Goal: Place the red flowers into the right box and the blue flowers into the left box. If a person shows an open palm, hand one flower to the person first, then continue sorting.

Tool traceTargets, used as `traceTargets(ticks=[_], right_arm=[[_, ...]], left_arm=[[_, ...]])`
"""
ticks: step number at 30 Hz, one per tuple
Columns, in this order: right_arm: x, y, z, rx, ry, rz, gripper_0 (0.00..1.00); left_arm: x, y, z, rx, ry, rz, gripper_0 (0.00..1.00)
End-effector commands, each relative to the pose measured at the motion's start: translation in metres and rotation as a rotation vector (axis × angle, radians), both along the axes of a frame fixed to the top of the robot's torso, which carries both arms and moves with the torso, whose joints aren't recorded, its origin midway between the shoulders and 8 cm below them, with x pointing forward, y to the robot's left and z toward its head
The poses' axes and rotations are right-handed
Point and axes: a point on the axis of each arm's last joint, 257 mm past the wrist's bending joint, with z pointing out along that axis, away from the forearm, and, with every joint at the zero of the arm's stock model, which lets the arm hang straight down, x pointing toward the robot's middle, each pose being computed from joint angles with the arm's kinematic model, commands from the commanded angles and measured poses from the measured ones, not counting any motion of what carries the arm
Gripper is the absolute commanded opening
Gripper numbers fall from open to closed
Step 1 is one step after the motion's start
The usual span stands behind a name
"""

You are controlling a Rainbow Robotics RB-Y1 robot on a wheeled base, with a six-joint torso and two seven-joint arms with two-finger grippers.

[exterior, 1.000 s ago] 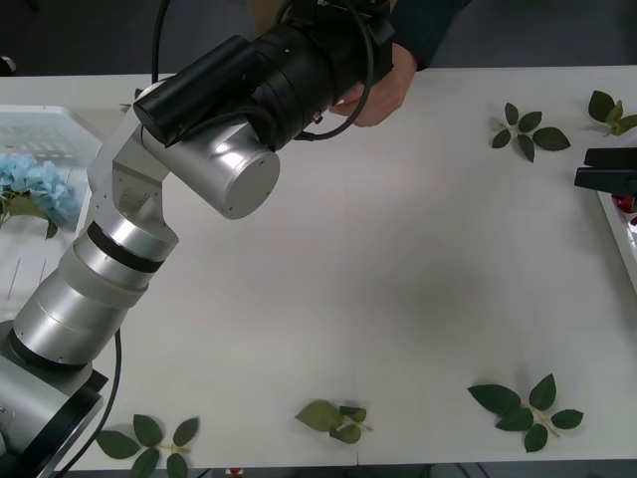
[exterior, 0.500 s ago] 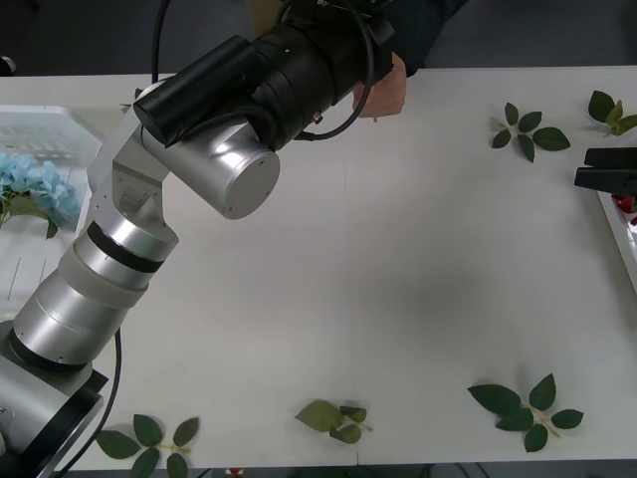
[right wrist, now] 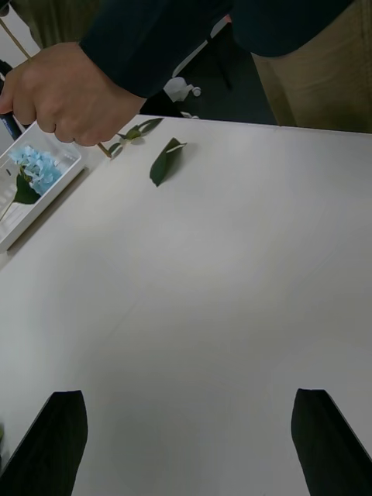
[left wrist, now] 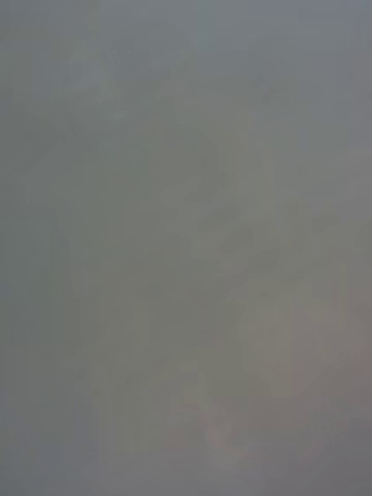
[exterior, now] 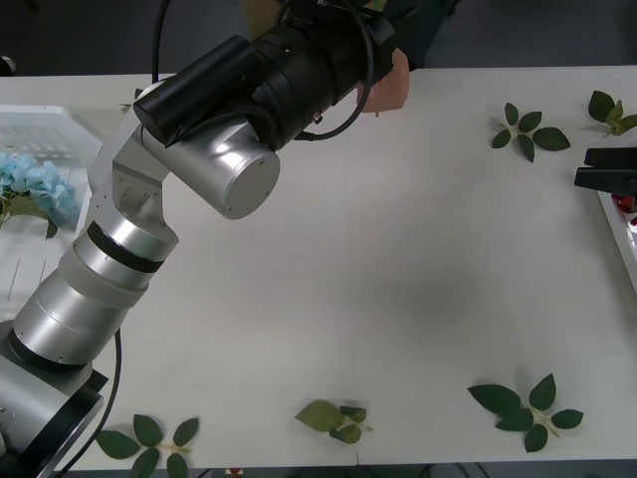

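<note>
Where the left arm (exterior: 149, 229) ends: the left gripper (exterior: 370, 22) sits at the upper centre of the front view, just beside the person's hand (exterior: 386, 84); we cannot tell its state.
Right gripper (exterior: 597, 167): at the right edge of the front view, above the right box (exterior: 619, 239); in its wrist view we find the two black fingers (right wrist: 66, 434) spread wide apart over bare table (exterior: 418, 279), holding and touching nothing.
Person's hand, right wrist view: closed in a fist (right wrist: 66, 97) around a thin stem at the table's far edge, with small leaves just beyond the knuckles.
Blue flowers: one pale-blue cluster (exterior: 40, 189) lies in the left box (exterior: 45, 121) at the left edge; we cannot count its heads.
Red flowers: one small patch of red (exterior: 624, 203) at the right box's rim, under the right gripper.
Leaf sprigs, front view: five counted, two at upper right (exterior: 528, 131), three along the lower edge (exterior: 526, 406).
View differences: the right wrist view shows the fist's grip and a single loose leaf (right wrist: 165, 161) that the left arm hides from the front; the front view alone gives us the right box.
</note>
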Motion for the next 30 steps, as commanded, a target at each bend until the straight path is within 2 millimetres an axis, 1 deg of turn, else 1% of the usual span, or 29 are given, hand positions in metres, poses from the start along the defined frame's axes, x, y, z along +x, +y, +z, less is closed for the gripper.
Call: traceTargets(ticks=[1, 8, 11, 14, 16, 17, 19, 20, 22, 23, 25, 28, 29, 30], right_arm=[[0.008, 0.017, 0.021, 0.002, -0.072, 0.033, 0.77], [0.008, 0.02, 0.022, 0.003, -0.074, 0.038, 0.77], [0.01, 0.03, 0.027, 0.01, -0.078, 0.06, 0.77], [0.012, 0.047, 0.036, 0.03, -0.084, 0.1, 0.76], [0.011, 0.065, 0.046, 0.052, -0.094, 0.143, 0.77], [0.012, 0.069, 0.049, 0.057, -0.098, 0.152, 0.77], [0.01, 0.086, 0.06, 0.073, -0.108, 0.196, 0.77], [0.009, 0.09, 0.061, 0.073, -0.11, 0.206, 0.76], [0.007, 0.105, 0.07, 0.081, -0.122, 0.245, 0.77], [0.006, 0.107, 0.072, 0.082, -0.126, 0.251, 0.77], [0.004, 0.113, 0.077, 0.077, -0.139, 0.268, 0.77], [-0.004, 0.123, 0.086, 0.064, -0.167, 0.302, 0.76], [-0.007, 0.127, 0.088, 0.063, -0.172, 0.313, 0.77], [-0.011, 0.133, 0.093, 0.064, -0.185, 0.331, 0.77]], left_arm=[[-0.014, -0.017, 0.028, -0.004, -0.073, -0.033, 1.0], [-0.014, -0.018, 0.029, -0.006, -0.073, -0.035, 1.0], [-0.014, -0.018, 0.029, -0.005, -0.074, -0.035, 1.0], [-0.014, -0.017, 0.028, -0.004, -0.072, -0.034, 1.0], [-0.012, -0.014, 0.023, 0.005, -0.068, -0.026, 1.0], [-0.011, -0.011, 0.02, 0.011, -0.068, -0.023, 1.0], [-0.008, 0.0, 0.015, 0.046, -0.076, -0.012, 1.0], [-0.007, 0.004, 0.014, 0.055, -0.076, -0.01, 1.0], [-0.009, 0.017, 0.003, 0.077, -0.05, -0.024, 1.0], [-0.01, 0.02, 0.0, 0.079, -0.041, -0.03, 1.0], [-0.014, 0.031, -0.014, 0.112, -0.017, -0.038, 1.0], [-0.028, 0.053, -0.04, 0.233, 0.04, -0.052, 1.0], [-0.031, 0.057, -0.044, 0.253, 0.054, -0.056, 1.0], [-0.036, 0.067, -0.051, 0.298, 0.085, -0.059, 1.0]])
